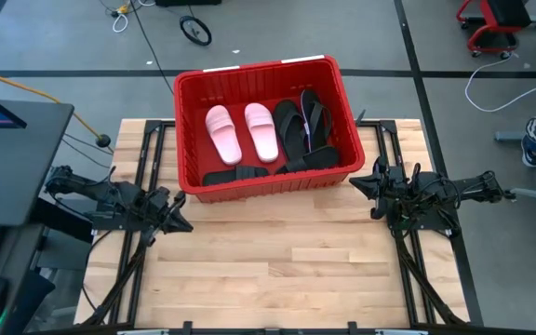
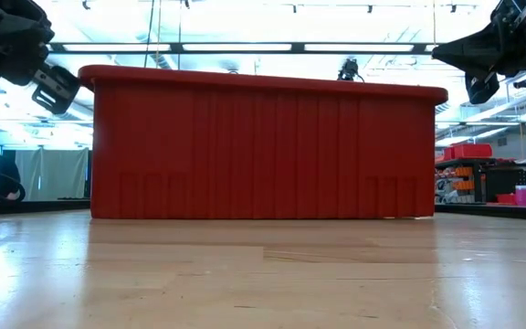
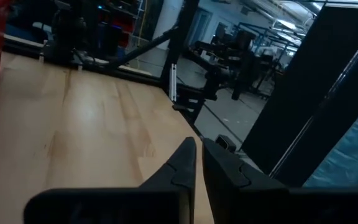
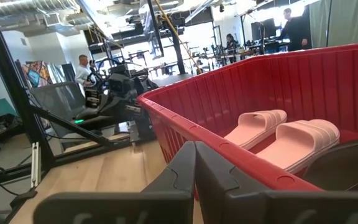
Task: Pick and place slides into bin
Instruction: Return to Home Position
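The red bin (image 1: 268,191) sits upper centre of the high view, holding two pink slides (image 1: 221,133) side by side and apparently four black slides (image 1: 291,130) packed around them. No slide shows on the table (image 1: 277,270), so the left tool (image 1: 182,221) and right tool (image 1: 356,183) likely just wait at the bin's lower corners, both narrow and holding nothing.

Wooden table (image 1: 277,270), small wheel (image 1: 195,30), person (image 4: 81,67)

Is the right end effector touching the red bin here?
Apart. The low view shows bright room background all around the right end effector, up beside the bin corner, with a clear gap to its rim and wall.
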`<state>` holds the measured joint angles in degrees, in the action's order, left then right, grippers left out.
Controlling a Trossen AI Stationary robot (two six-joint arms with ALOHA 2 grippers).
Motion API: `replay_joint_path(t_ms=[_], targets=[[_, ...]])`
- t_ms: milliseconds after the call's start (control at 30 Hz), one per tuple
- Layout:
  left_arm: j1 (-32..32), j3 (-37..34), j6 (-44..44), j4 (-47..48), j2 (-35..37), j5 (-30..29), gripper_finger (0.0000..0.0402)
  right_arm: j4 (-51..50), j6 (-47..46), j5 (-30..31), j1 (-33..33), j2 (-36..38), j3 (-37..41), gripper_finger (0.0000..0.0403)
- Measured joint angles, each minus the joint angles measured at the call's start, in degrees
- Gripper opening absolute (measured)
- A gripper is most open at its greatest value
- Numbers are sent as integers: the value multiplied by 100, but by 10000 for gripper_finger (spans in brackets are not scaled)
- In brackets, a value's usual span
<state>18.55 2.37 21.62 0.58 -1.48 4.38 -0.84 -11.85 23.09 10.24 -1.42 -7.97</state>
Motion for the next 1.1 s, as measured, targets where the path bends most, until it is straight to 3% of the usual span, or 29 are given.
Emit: replay_joint_path(t_ms=[1100], targets=[[0, 0, 19, 17, 0, 9, 24, 0, -1, -2, 2, -1, 0, 14]])
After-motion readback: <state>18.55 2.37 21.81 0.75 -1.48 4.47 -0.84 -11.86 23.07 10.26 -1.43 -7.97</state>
